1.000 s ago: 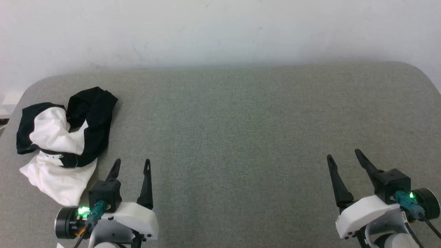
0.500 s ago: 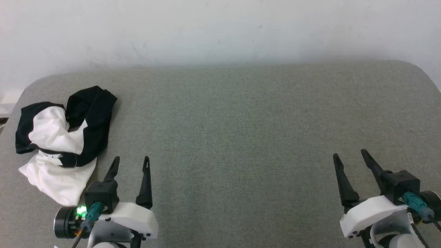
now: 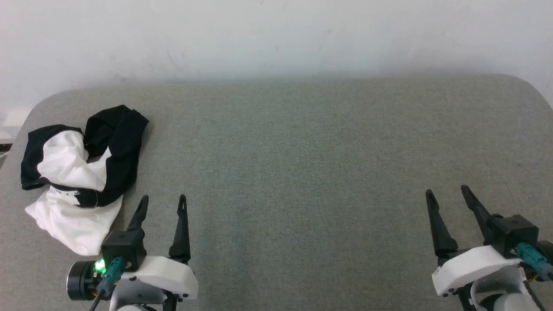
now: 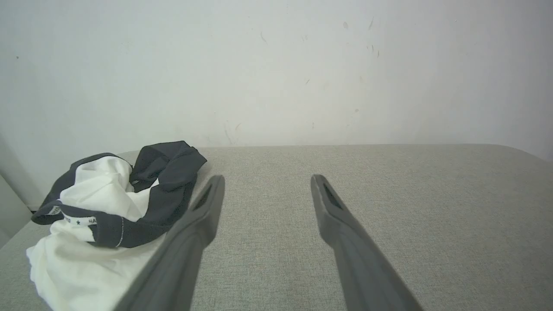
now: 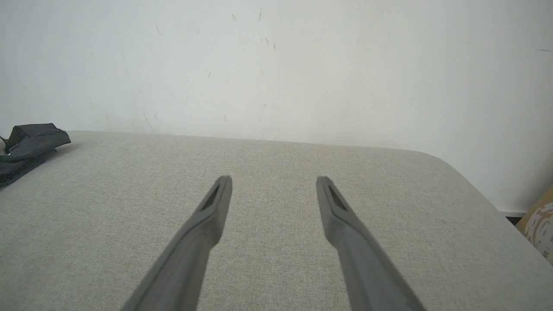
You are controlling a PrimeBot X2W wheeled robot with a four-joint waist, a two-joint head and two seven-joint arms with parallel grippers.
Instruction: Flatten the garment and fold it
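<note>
The garment (image 3: 77,181) lies crumpled in a heap at the left end of the grey padded table (image 3: 302,164), white body below, black sleeves and collar bunched on top. My left gripper (image 3: 163,200) stands open just right of the heap, nothing between its fingers. The left wrist view has the garment (image 4: 108,216) left of the open left gripper (image 4: 267,179), with its lettered neck tape (image 4: 80,221) showing. My right gripper (image 3: 447,192) is open over bare table at the lower right. A black edge of the garment (image 5: 26,149) sits far left in the right wrist view, away from the right gripper (image 5: 273,180).
A white wall (image 3: 276,39) runs behind the table. The table's rounded corners fall off at the far left (image 3: 39,108) and far right (image 3: 533,88). A brown patterned object (image 5: 540,224) stands on the floor past the right edge.
Both grippers stay open. The right gripper has drifted a little to the right in the head view, and the left gripper has shifted slightly. The garment lies as before.
</note>
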